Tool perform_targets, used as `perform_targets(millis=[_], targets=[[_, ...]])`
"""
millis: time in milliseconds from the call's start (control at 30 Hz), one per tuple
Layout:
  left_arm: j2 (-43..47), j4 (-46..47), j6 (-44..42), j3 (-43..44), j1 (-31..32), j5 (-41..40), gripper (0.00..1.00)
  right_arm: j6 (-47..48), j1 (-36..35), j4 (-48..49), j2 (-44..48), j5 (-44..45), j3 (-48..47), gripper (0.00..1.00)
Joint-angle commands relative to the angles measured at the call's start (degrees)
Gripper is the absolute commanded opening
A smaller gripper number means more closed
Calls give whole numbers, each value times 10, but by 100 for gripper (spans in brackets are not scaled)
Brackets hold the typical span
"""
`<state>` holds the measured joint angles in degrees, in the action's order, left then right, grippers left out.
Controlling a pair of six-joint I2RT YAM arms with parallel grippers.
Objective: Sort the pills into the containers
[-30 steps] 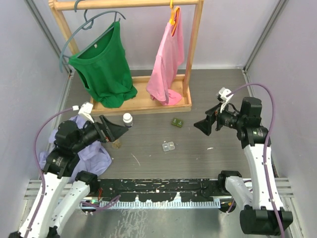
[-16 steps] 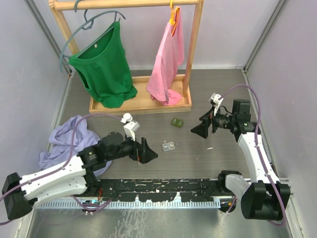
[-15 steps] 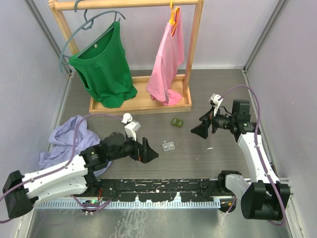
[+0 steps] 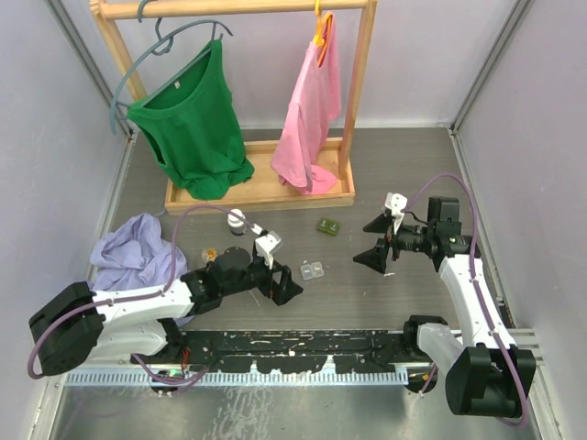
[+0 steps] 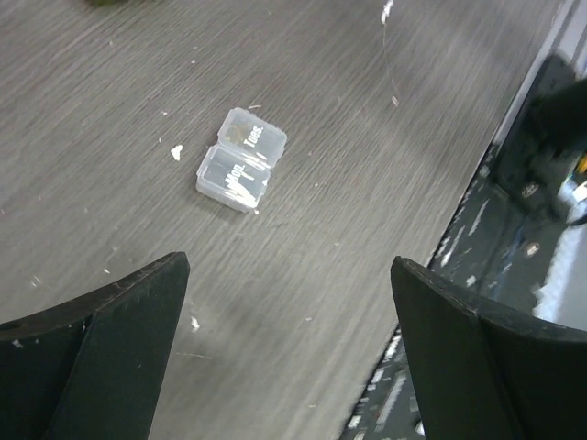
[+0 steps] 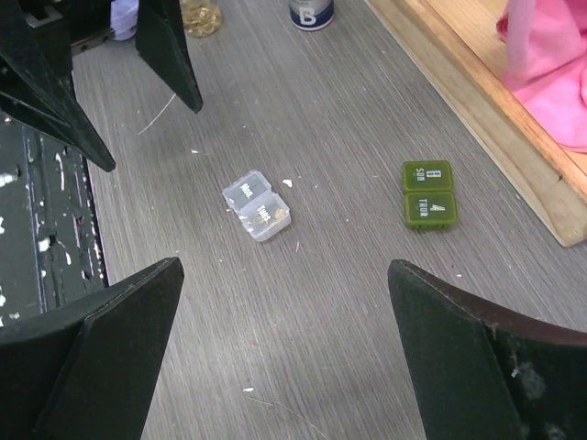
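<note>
In the last second I swung the left jaws in low, just left of the clear box (image 4: 312,270) at mid-tabletop (image 4: 413,183), and dropped the right jaws nearer, both wide and empty, the green box (image 4: 327,225) just beyond: no pill picked yet.

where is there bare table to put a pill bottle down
Bare tabletop lies between the clear pill box and the right gripper, and in the far corner right of the wooden rack. Crowded: the left gripper sits beside the clear pill box, with the bottle and purple cloth further left.
</note>
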<state>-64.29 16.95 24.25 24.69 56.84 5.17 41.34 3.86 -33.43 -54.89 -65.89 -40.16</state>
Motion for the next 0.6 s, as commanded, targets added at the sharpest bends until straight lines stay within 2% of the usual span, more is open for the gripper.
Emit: perform_targets(millis=[0, 133, 233, 367, 467, 567], targets=[[-14, 147, -191, -35, 2, 56, 94, 76, 0, -27, 7, -40, -2, 100], [-44, 201, -295, -58, 2, 82, 96, 101, -2, -46, 5, -40, -4, 100], [-78, 252, -343, -65, 1, 84, 96, 124, -7, -60, 4, -40, -3, 100], [-158, 300, -378, -49, 1, 73, 96, 176, -16, -85, 2, -33, 2, 100], [-225, 373, -388, -49, -7, 63, 95, 231, -24, -115, 3, -32, 8, 100], [-277, 443, -385, -49, -12, 61, 95, 237, -31, -114, 5, -24, 12, 100]])
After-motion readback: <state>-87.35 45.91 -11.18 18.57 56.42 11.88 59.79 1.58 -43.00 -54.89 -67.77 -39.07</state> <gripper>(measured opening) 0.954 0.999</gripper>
